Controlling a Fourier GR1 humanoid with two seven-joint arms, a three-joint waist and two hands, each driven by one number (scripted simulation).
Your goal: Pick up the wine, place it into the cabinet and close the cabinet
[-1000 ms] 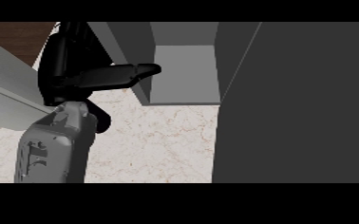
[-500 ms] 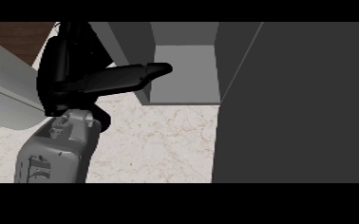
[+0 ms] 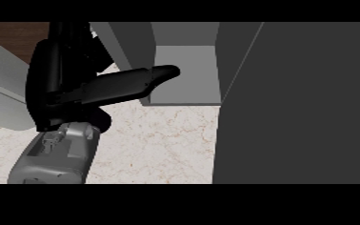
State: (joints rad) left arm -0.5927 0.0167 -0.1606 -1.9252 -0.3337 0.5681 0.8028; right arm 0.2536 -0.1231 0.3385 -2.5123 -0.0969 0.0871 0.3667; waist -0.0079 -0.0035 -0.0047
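Note:
My left hand [image 3: 67, 93] shows at the left, black, on a grey forearm [image 3: 56, 157] that comes up from the lower edge. Its fingers [image 3: 67, 47] point straight up and its thumb [image 3: 141, 81] sticks out to the right, the tip in front of the cabinet's opening. The hand is open and holds nothing that I can see. The grey cabinet [image 3: 183, 71] stands open at the top middle, and the part of its inside that shows is bare. The dark end of the wine bottle shows beside the hand, just above the forearm. My right hand is out of view.
A large dark panel [image 3: 295, 105], the cabinet's open door, fills the right side. A pale grey panel [image 3: 13, 88] stands at the far left. The marbled counter [image 3: 155, 143] lies below the cabinet.
My left forearm has moved slightly down, and the thumb's tip now reaches a little further across the cabinet's opening.

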